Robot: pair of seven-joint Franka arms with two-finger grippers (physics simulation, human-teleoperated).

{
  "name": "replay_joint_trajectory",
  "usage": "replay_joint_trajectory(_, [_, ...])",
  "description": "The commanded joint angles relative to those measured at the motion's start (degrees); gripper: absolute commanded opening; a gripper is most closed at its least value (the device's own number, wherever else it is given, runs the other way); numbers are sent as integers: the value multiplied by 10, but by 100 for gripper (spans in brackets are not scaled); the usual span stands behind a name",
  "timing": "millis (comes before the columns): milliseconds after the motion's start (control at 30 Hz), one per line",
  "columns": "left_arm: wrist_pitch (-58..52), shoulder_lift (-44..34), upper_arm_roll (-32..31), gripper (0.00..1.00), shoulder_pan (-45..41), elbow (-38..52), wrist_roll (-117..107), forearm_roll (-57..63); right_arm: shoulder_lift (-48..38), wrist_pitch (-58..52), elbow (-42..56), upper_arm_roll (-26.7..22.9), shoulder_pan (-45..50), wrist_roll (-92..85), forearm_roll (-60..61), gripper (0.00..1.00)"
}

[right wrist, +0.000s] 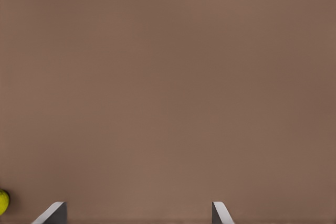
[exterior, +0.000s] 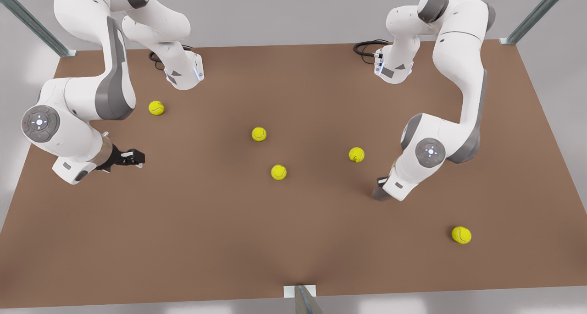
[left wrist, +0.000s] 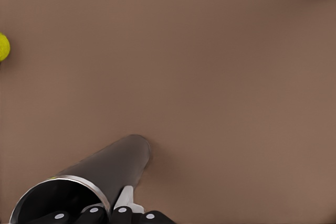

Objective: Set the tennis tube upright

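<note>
Low over the table (exterior: 206,240) at the front view's right: left gripper (exterior: 381,182), clamped on the tube (left wrist: 113,169) near its open end. In the left wrist view, one finger (left wrist: 125,196) pressed along the outer wall just behind the silvery rim (left wrist: 79,182); second finger hidden, probably inside the mouth or behind the wall. Long axis running away from the claw and down to the table, closed end apparently touching the surface, open end raised. So neither flat nor upright yet; tilted, by how much hard to say from this angle. From the front, just a grey stub (exterior: 379,194) poking out under the wrist, the rest covered by the arm. Judged next: swing the open end up over the grounded end, pivoting there, then let go. Risk: base sliding on the smooth top, or toppling on release. At the front view's left: right gripper (exterior: 133,158), well apart from the tube, waiting, fingers (right wrist: 52,214) spread wide over bare table. Yellow balls scattered mid-table, the nearest (exterior: 356,154) near the left arm but off the tube's line; one at the edge of the left wrist view (left wrist: 2,46), one at a corner of the right wrist view (right wrist: 2,201), both cut off.
</note>
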Motion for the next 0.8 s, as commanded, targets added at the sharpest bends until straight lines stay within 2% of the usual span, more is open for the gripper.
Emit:
replay_joint_trajectory(0, [1,0,-1,21,0,0,0,6,-1,0,0,0,0,0,0,100])
replay_joint_trajectory(333, [5,19,-1,21,1,1,3,4,-2,2,7,-6,-4,-25,-1,100])
replay_joint_trajectory(467, [-1,19,-1,21,1,7,4,4,12,4,40,-6,-19,-46,1,100])
replay_joint_trajectory(500, [-1,19,-1,32,1,7,8,5,11,3,40,-5,-15,-41,1,100])
replay_joint_trajectory(533, [0,19,-1,99,1,7,10,5,11,6,40,-5,-14,-40,1,100])
replay_joint_trajectory(767, [-26,13,-1,100,4,27,13,4,12,3,33,-4,-13,-35,4,100])
